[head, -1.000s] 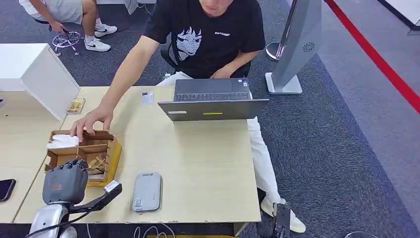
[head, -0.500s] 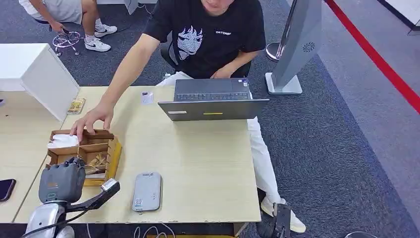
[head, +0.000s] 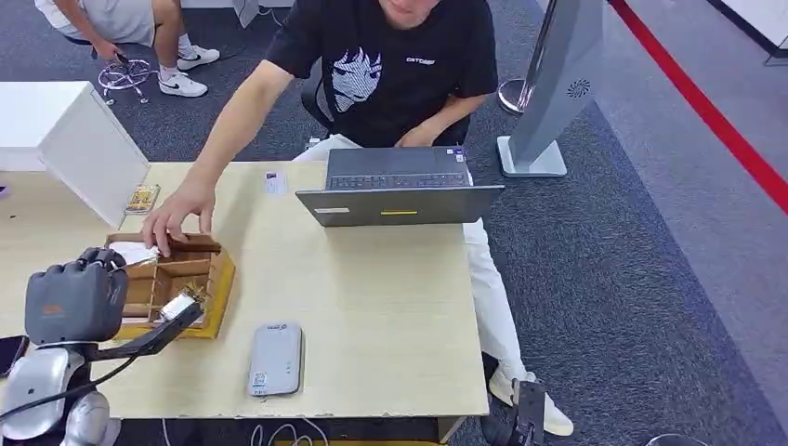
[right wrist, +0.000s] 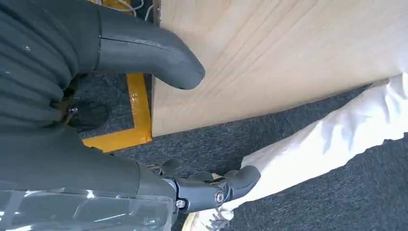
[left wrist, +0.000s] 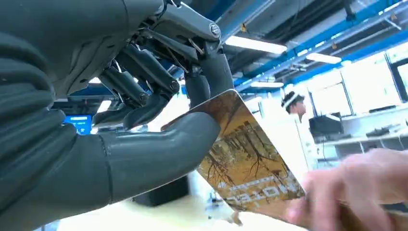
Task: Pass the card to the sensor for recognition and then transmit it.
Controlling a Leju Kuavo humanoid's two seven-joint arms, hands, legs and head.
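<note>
Left hand (head: 74, 299) raised above counter (head: 372, 307) near box (head: 209, 279) — pinches card (left wrist: 245, 163) between thumb and fingers (left wrist: 144, 79). Card bears tree print; one end clear of hand, person's hand (head: 177, 214) blurred just beside it in left wrist view. In head view, that person's hand rests on far rim of box. Sensor (head: 276, 360) flat on counter, near front edge. Right hand (right wrist: 144, 120) hangs beside counter edge — fingers apart, nothing held.

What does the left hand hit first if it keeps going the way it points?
Likely the person's hand on the box rim: the left hand holds the card aimed that way. Depth is unclear.
</note>
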